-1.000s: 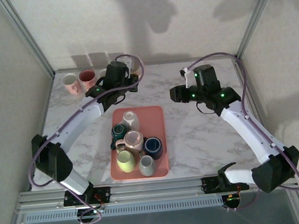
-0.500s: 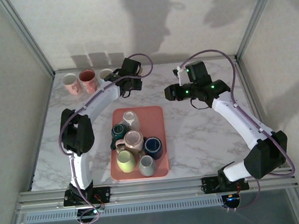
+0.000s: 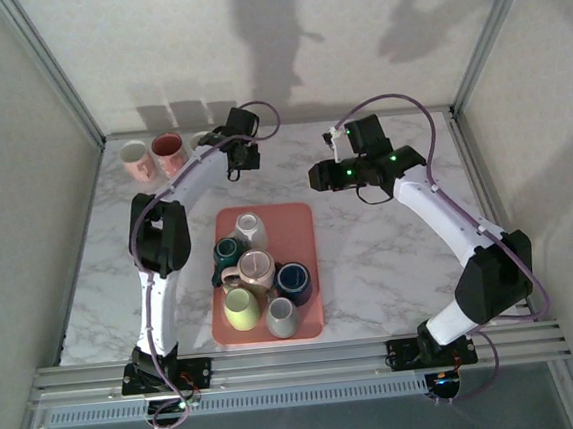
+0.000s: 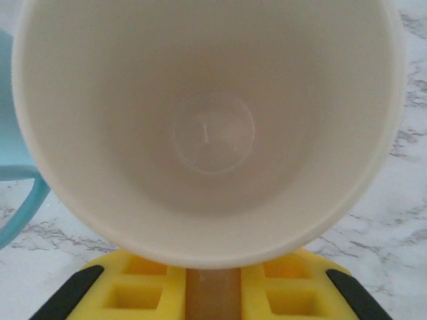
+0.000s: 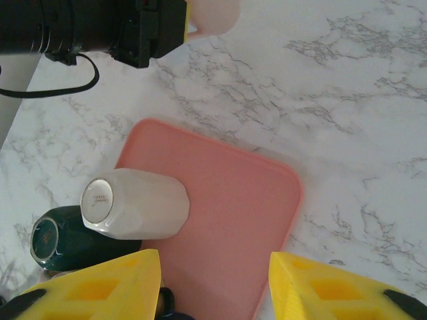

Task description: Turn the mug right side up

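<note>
left claw [image 4: 213, 295] gripping cream mug [image 4: 213, 127]; right claw [image 5: 213, 285] parted above tray [image 5: 243, 217]

Pink tray [image 3: 293, 220] of jumbled mugs [image 3: 255, 267] at centre; two pinkish mugs [image 3: 167, 150] back left, perhaps a third beside.

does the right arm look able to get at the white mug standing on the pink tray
Probably yes: the right pincer is open above the pink tray, and the white mug stands exposed upside down close by, nothing over it.
</note>
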You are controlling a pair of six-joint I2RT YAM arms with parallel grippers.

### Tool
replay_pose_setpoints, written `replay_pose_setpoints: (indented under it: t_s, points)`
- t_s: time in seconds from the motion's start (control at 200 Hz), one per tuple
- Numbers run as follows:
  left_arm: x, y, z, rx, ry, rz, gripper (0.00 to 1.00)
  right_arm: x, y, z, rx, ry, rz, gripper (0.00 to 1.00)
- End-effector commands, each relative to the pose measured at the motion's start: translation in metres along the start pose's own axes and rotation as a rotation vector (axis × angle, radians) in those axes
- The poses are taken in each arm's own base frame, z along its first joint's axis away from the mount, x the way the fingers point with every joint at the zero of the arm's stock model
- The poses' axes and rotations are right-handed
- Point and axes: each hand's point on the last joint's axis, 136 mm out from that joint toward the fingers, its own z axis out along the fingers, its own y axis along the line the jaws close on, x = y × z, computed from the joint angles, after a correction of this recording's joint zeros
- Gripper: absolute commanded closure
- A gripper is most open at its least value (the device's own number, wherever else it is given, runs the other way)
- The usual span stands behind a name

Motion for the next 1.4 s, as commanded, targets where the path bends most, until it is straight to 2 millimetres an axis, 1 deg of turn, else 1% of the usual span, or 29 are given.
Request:
replay_pose_setpoints:
  t_s: [0.0, 0.18, 0.386, 0.671, 0.871, 1.046, 1.087, 1.137, 1.267, 1.282, 1.307, 1.347, 1.397]
  points:
    - [-0.027, 0.003, -0.001, 0.011, -0.059, -0.027, 1.00, -0.016, 0.009, 0.001, -0.022, -0.032, 0.005, 0.53]
    - [-0.027, 0.006, 0.012, -0.004, -0.053, -0.016, 1.00, -0.021, 0.009, 0.006, -0.024, -0.029, 0.004, 0.53]
    - [-0.026, 0.010, 0.025, -0.026, -0.043, -0.015, 1.00, -0.020, 0.009, 0.012, -0.027, -0.012, 0.007, 0.53]
    - [-0.024, 0.021, 0.037, -0.082, -0.030, -0.011, 1.00, -0.021, 0.011, 0.014, -0.027, -0.006, 0.005, 0.53]
    - [-0.022, 0.027, 0.041, -0.085, -0.018, -0.019, 1.00, -0.021, 0.012, 0.013, -0.027, -0.005, 0.004, 0.53]
    - [-0.023, 0.030, 0.041, -0.073, -0.017, -0.032, 0.92, -0.020, 0.013, 0.013, -0.028, 0.000, 0.005, 0.53]
    - [-0.024, 0.030, 0.041, -0.073, -0.015, -0.032, 0.87, -0.020, 0.013, 0.013, -0.027, -0.002, 0.004, 0.53]
    - [-0.024, 0.030, 0.040, -0.071, -0.013, -0.031, 0.79, -0.020, 0.014, 0.012, -0.028, -0.004, 0.003, 0.52]
    - [-0.027, 0.031, 0.033, -0.071, -0.021, -0.031, 0.61, -0.021, 0.014, 0.011, -0.027, -0.007, 0.005, 0.52]
    - [-0.028, 0.031, 0.032, -0.071, -0.024, -0.031, 0.59, -0.022, 0.014, 0.011, -0.026, -0.008, 0.007, 0.52]
    - [-0.029, 0.032, 0.029, -0.072, -0.028, -0.031, 0.52, -0.021, 0.015, 0.011, -0.029, -0.007, 0.006, 0.52]
    - [-0.031, 0.032, 0.024, -0.070, -0.034, -0.028, 0.49, -0.022, 0.016, 0.009, -0.030, -0.009, 0.007, 0.52]
    - [-0.033, 0.032, 0.018, -0.063, -0.044, -0.025, 0.48, -0.022, 0.017, 0.008, -0.030, -0.011, 0.007, 0.52]
